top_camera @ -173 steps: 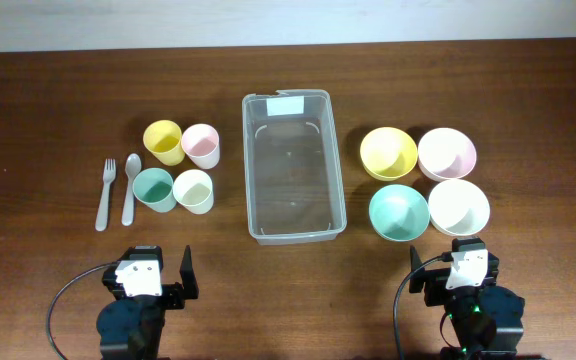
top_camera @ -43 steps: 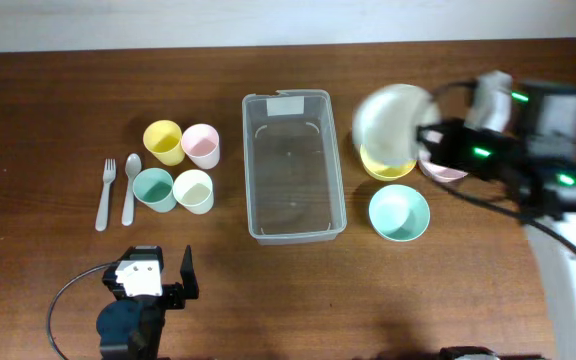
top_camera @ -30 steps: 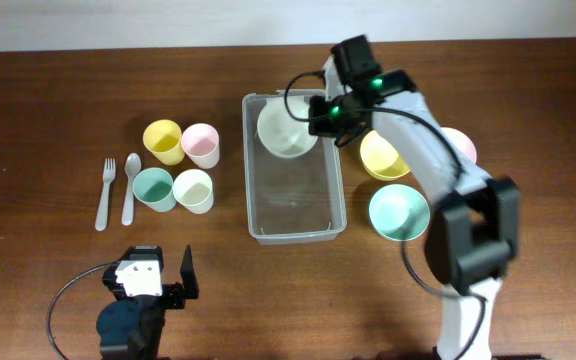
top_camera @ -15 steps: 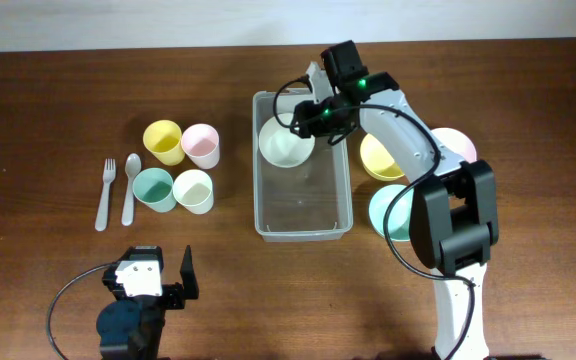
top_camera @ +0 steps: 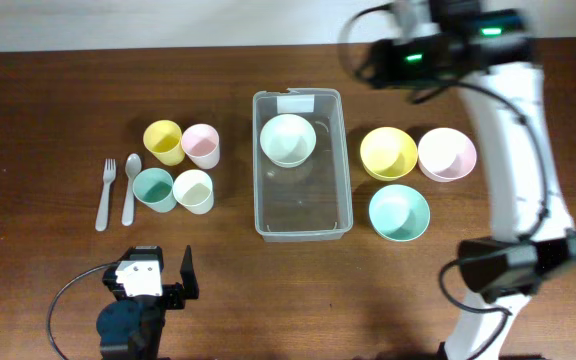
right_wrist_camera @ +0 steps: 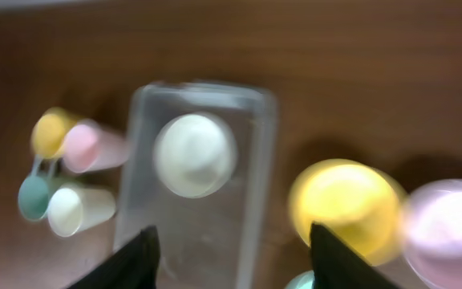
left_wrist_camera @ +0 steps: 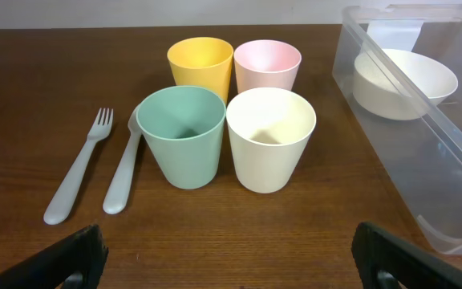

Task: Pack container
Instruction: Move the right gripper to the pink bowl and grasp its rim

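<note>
The clear container (top_camera: 304, 205) stands mid-table with its white label at the far end. A cream bowl (top_camera: 288, 139) lies inside it at that end. My right gripper (top_camera: 368, 65) is raised high, beyond the container's far right corner, open and empty. In the blurred right wrist view, its fingers (right_wrist_camera: 235, 261) frame the container (right_wrist_camera: 259, 185) and the bowl (right_wrist_camera: 194, 154) far below. My left gripper (top_camera: 148, 272) rests at the front left, open and empty. The left wrist view shows its fingers (left_wrist_camera: 231, 269), the container (left_wrist_camera: 423, 152) and the bowl (left_wrist_camera: 403, 80).
Yellow (top_camera: 388, 153), pink (top_camera: 447, 154) and teal (top_camera: 399, 213) bowls sit right of the container. Yellow (top_camera: 162, 141), pink (top_camera: 201, 146), teal (top_camera: 153, 188) and cream (top_camera: 194, 190) cups stand to its left, with a fork (top_camera: 105, 192) and a spoon (top_camera: 130, 187) beside them.
My right gripper carried the cream bowl into the container, let it go, then rose and pulled back to the far right. The container shifted slightly right. The left arm has not moved.
</note>
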Tool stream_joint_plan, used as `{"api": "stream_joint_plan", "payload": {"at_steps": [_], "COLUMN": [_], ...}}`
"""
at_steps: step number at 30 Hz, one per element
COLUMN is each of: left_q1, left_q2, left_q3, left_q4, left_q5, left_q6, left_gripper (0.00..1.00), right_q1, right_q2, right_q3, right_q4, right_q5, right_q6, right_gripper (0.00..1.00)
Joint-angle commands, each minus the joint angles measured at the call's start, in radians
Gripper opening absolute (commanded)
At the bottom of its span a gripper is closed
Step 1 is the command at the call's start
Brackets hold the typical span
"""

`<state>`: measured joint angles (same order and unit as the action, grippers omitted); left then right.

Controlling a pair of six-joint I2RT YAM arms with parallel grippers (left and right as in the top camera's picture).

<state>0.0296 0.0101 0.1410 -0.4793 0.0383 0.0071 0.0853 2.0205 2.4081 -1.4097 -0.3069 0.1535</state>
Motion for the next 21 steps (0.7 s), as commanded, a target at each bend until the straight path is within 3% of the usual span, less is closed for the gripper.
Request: {"api": "stream_joint_plan", "payload": {"at_steps": [1, 8, 14, 21], "left_q1": [-0.003, -0.003, -0.003, -0.003], "left_q2": [-0.005, -0.005, -0.005, -0.005], "left_q3": [-0.005, -0.005, -0.005, -0.005], "left_q4": [0.005, 0.005, 0.005, 0.005], "left_q5": [0.011, 0.011, 0.011, 0.011], "left_q6": [0.008, 0.008, 0.008, 0.008], "left_gripper": [1.0, 1.0, 1.0, 1.0], "right_q1": [-0.151, -0.357, -0.389, -0.407], "right_q2": [0.033, 0.063, 0.063, 0.063], "right_q3": [-0.033, -0.319, -0.646, -0.861], "right_q4": [-0.037, 0.02, 0.252, 0.496], "right_q5": [0.065, 0.064, 0.031, 0.06], "right_q6": [0.05, 0.064, 0.061, 0.115], "right_gripper": [0.6, 0.67, 0.7, 0.7]}}
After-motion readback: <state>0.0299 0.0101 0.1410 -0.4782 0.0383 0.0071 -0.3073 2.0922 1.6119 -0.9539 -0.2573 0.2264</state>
